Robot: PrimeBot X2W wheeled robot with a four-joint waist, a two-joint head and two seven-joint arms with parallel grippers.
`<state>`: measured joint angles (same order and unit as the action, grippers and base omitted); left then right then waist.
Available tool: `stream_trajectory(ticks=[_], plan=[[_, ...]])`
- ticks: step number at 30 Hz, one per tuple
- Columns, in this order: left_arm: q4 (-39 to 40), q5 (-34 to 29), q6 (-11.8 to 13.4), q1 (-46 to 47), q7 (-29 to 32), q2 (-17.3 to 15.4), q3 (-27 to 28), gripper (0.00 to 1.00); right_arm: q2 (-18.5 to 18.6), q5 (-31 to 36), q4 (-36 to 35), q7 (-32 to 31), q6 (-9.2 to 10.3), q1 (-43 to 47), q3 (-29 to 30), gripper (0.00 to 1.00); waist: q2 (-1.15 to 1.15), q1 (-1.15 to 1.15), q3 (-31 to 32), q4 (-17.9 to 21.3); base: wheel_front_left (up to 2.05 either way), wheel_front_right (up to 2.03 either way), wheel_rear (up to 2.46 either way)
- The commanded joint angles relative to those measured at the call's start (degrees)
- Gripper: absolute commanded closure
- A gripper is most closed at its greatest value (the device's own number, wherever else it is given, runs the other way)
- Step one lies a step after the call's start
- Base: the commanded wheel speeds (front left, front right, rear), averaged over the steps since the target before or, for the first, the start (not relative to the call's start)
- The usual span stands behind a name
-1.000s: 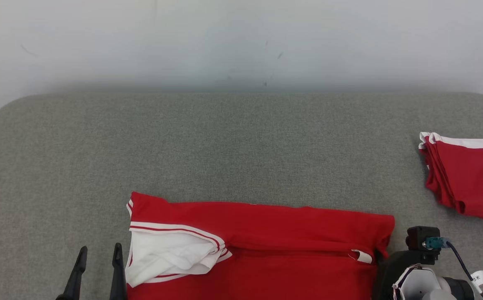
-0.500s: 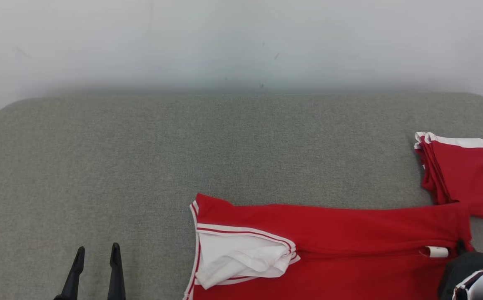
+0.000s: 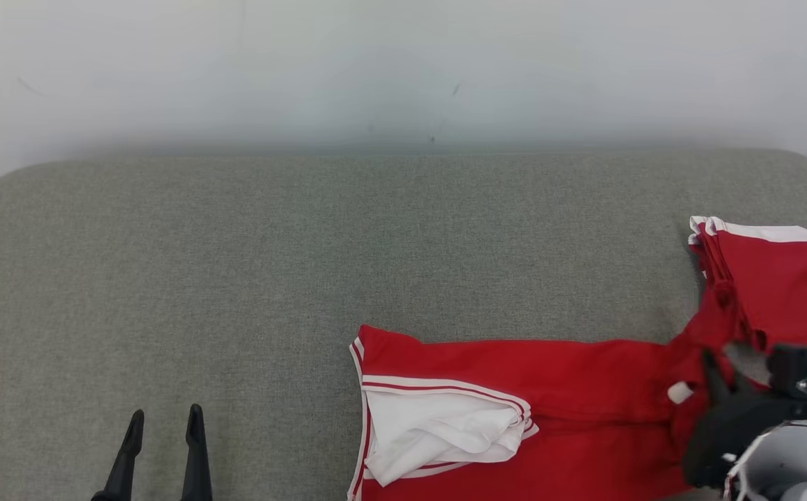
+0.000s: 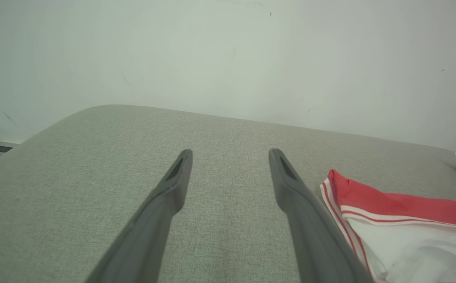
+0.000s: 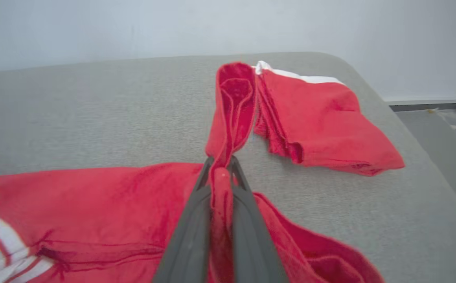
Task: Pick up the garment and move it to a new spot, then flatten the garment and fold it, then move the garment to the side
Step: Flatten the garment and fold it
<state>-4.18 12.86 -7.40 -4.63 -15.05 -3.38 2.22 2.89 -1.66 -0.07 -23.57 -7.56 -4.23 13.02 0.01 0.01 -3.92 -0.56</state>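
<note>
Left gripper (image 3: 165, 417): lowest at the near left of the head view. The fingers are held apart over bare desk (image 3: 306, 243) and nothing is gripped. Its place is unchanged from a second ago.
Right gripper (image 3: 708, 362): at the near right, fingers clamped together on a raised red fold of the garment (image 3: 549, 390). It has been carried rightward and farther up the desk since a second ago.
Garment: red with striped white trim, laid flat at the near edge, right of centre, with its right corner lifted. It has been dragged rightward over the last second, and more bare desk is left beside the left gripper.
White inner panel (image 3: 438, 431): bunched at the garment's left end, its shape kept through the drag.
White tag (image 3: 680, 393): small, beside the clamped fold. No writing can be read.
Folded red pile (image 3: 779, 278): white-edged, at the far right. It was well apart from the garment a second ago and is now met by the lifted fold. Contact cannot be told.
Wall (image 3: 403, 69): pale and faintly scuffed, behind the desk. A slight camera drift is noted.
Right wrist view: the pinch is seen close, with cloth standing up between the fingers. The floor (image 5: 440, 129) is seen past the desk's right edge.
Left wrist view: the garment's striped end is seen just right of the spread fingers.
</note>
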Motion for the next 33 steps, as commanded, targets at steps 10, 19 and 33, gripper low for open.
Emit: stream_trajectory(ticks=[10,19,33], plan=[[-0.27,-0.65,-0.07,1.14,-0.14,0.22,-0.37,0.00,0.03,-9.70,2.32,1.23,0.14,-0.12,-20.14,1.00,-0.01,-0.01,-0.48,-1.44,0.00,0.00,0.00],[-0.47,-0.53,-0.09,1.24,-0.14,0.15,-1.16,0.00,0.04,-14.86,9.61,4.05,0.14,-4.72,-30.37,1.00,-0.01,-0.01,-0.76,-2.82,0.00,0.00,0.00],[-1.06,0.22,-0.10,2.21,-0.14,-0.02,-1.50,0.00,0.03,-20.45,19.89,7.28,0.14,-11.56,-39.71,1.00,-0.01,-0.01,-1.56,-4.73,0.00,0.00,0.00]])
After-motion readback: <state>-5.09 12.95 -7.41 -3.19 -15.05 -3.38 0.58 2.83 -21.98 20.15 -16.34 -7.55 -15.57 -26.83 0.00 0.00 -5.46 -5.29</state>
